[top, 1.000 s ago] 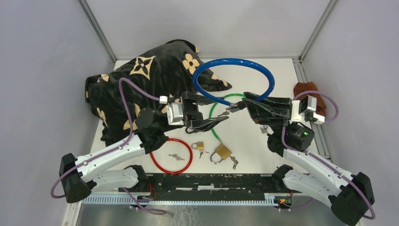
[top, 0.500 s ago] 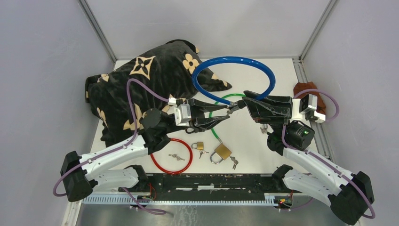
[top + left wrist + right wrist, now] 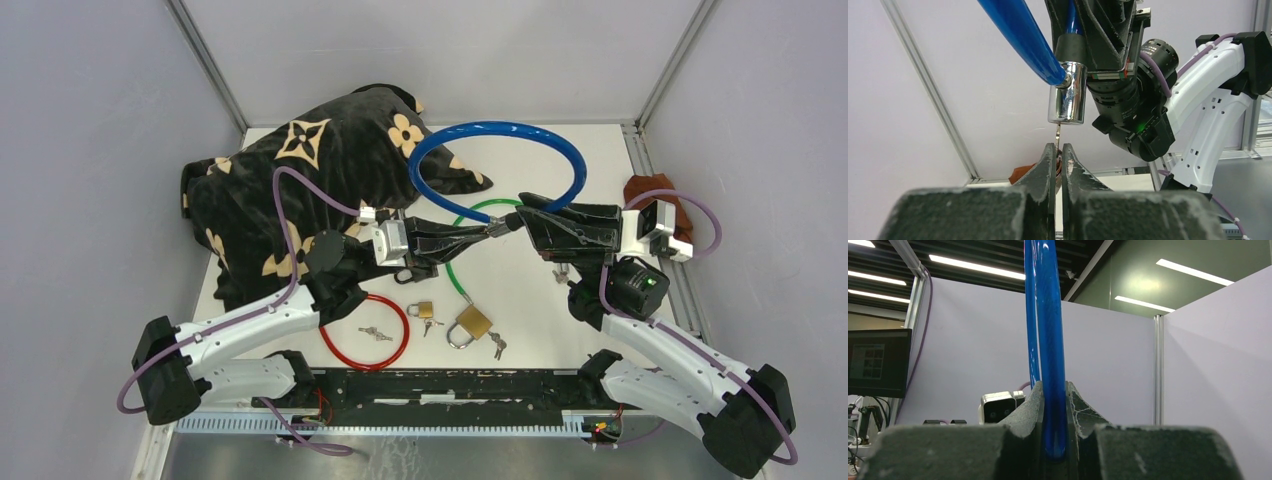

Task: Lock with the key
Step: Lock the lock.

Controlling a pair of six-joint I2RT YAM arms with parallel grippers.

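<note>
A blue cable lock [image 3: 495, 130] loops above the table's far side. In the left wrist view its blue cable [image 3: 1020, 35] ends in a shiny silver lock cylinder [image 3: 1066, 92]. My right gripper [image 3: 515, 222] is shut on the blue cable [image 3: 1045, 315], which runs up between its fingers [image 3: 1054, 390]. A thin key [image 3: 1058, 132] hangs from the underside of the cylinder. My left gripper [image 3: 1058, 150] is shut on the key's head, and its tips [image 3: 487, 231] stop short of the right gripper's tips in the top view.
A black patterned cloth [image 3: 300, 170] covers the left back of the table. A green cable lock [image 3: 460, 260], a red cable ring [image 3: 365, 330], two brass padlocks [image 3: 472, 323] [image 3: 421, 309] and loose keys [image 3: 375, 333] lie in front. A brown object [image 3: 655, 195] sits at the right edge.
My left gripper has shifted slightly right towards the lock cylinder and its open jaws have closed on the key. The right arm has stayed still with the blue cable.
</note>
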